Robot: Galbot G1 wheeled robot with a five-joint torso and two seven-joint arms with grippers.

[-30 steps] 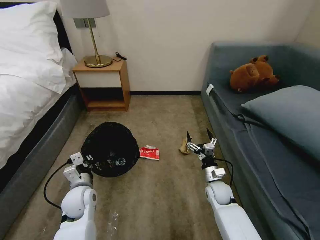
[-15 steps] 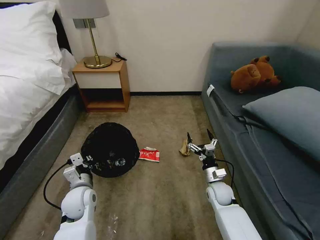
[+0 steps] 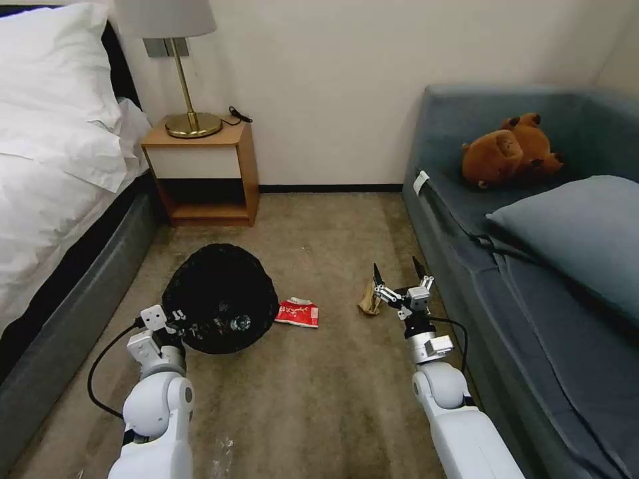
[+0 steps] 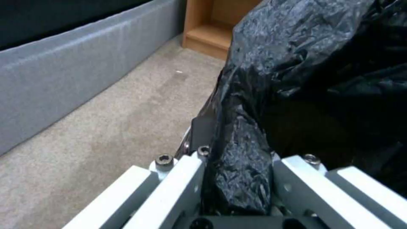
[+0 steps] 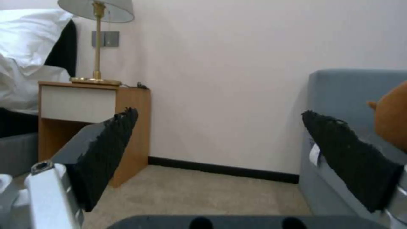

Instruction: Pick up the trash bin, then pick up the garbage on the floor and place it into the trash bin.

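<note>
The trash bin (image 3: 219,296) shows from above as a round mouth lined with crinkled black bag, held over the carpet at the left. My left gripper (image 3: 181,324) is shut on its near rim; in the left wrist view the black bag (image 4: 271,95) runs between the pale fingers (image 4: 178,178). Something small and shiny lies inside the bin. A red-and-white crumpled packet (image 3: 297,313) rests on the carpet just right of the bin. A tan-brown scrap (image 3: 367,297) lies farther right. My right gripper (image 3: 397,273) hangs open beside and above that scrap, its black pads (image 5: 108,149) spread wide.
A bed (image 3: 53,199) borders the left side, and a wooden nightstand (image 3: 203,169) with a brass lamp (image 3: 190,80) stands at the far wall. A grey-blue sofa (image 3: 532,266) with a cushion and a brown plush toy (image 3: 509,150) lines the right. Bare carpet lies between.
The whole picture has shifted slightly, so the camera moved a little. Both arms hold the same pose relative to the bin, but the scrap has come slightly nearer.
</note>
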